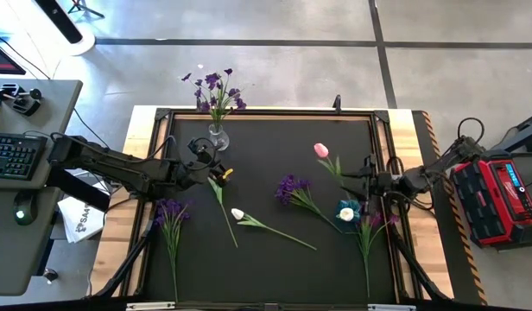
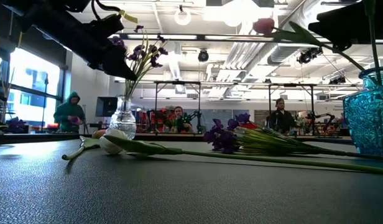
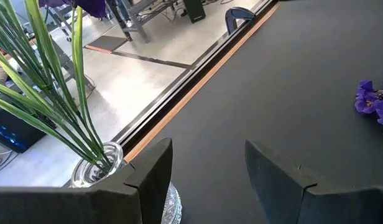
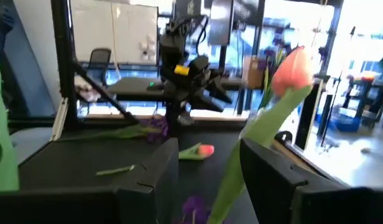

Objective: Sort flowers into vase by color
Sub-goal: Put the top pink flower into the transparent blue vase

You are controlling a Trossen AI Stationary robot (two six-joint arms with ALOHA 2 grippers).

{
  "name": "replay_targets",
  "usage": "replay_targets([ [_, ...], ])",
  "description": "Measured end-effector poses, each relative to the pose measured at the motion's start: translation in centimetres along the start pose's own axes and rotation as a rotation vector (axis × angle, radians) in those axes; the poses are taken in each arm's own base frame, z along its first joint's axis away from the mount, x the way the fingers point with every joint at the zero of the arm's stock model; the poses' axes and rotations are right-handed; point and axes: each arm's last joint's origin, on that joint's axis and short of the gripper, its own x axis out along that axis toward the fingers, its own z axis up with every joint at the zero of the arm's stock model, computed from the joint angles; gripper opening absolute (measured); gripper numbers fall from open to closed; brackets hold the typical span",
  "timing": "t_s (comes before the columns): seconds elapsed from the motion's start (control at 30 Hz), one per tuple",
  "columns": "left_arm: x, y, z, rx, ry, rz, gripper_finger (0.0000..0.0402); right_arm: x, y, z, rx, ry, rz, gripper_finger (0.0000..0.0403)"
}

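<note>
A pink tulip (image 4: 294, 68) stands tilted. Its green stem (image 4: 241, 155) runs between the fingers of my right gripper (image 4: 210, 180), which is open. In the low view the stem (image 2: 328, 50) slants down to the mouth of the blue vase (image 2: 372, 118). In the high view that vase (image 1: 347, 210) also shows a white bud, just near of my right gripper (image 1: 359, 177). My left gripper (image 3: 204, 180) is open with nothing between its fingers, beside the clear vase (image 3: 92, 171) that holds purple flowers (image 1: 216, 86). My right gripper has the pink tulip's stem (image 4: 238, 163) passing up between its open fingers, which point level toward the table's left. The stem runs close along one finger (image 4: 272, 174); whether it touches that finger, I cannot tell.
Lying on the black mat: a white tulip (image 1: 238, 213), a purple spray (image 1: 290, 188) in the middle, another (image 1: 169, 209) at the left, a third (image 1: 370, 223) by the blue vase, and a tulip (image 4: 206, 149) under my left arm. A raised frame (image 1: 270, 112) rims the mat.
</note>
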Motion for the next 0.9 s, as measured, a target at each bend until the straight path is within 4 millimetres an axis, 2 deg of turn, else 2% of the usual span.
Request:
replay_targets([
  [0.23,0.0,0.0,0.0,0.002,0.0,0.0,0.0188,-0.5,-0.6,2.5,0.145,0.191,-0.004,0.0156],
  [0.43,0.0,0.0,0.0,0.002,0.0,0.0,0.0188,-0.4,-0.9,3.9,0.253,0.395,-0.081,0.0156],
  [0.63,0.0,0.0,0.0,0.008,0.0,0.0,0.0188,1.8,0.4,3.8,0.247,0.506,-0.055,0.0156],
  [0.73,0.0,0.0,0.0,0.008,0.0,0.0,0.0188,2.9,0.7,3.6,0.246,0.554,-0.098,0.0155],
  [0.9,0.0,0.0,0.0,0.009,0.0,0.0,0.0188,4.3,0.5,3.9,0.243,0.585,-0.169,0.0127],
])
